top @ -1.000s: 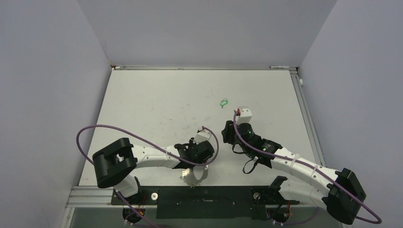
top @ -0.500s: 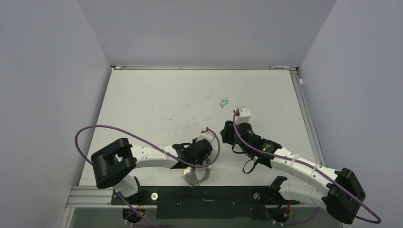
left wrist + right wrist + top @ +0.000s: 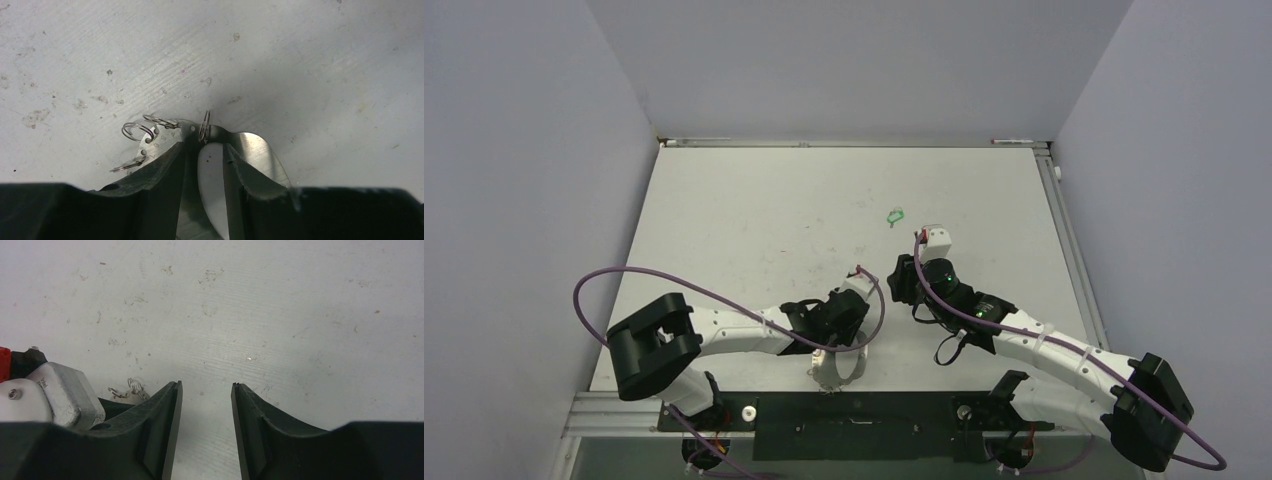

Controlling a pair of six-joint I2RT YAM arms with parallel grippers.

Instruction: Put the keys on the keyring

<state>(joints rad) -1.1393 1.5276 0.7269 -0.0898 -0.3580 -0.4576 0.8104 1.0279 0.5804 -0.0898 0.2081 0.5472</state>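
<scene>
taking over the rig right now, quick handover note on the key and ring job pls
left gripper: jaws part open, tips down over the rim of the keyring, next to a wire loop; no firm grip visible.
right gripper: open, nothing between the fingers, over bare table.
green key: loose on the table, beyond the right gripper, well apart from the keyring.
keyring: flat on the table near the arms' bases, under the left gripper.
Done: nothing threaded yet.
Left: secure the keyring, pick up the key, put it on.

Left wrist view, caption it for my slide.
Left pincer straddles the rim of the grey keyring, tiny wire loops alongside.
</scene>
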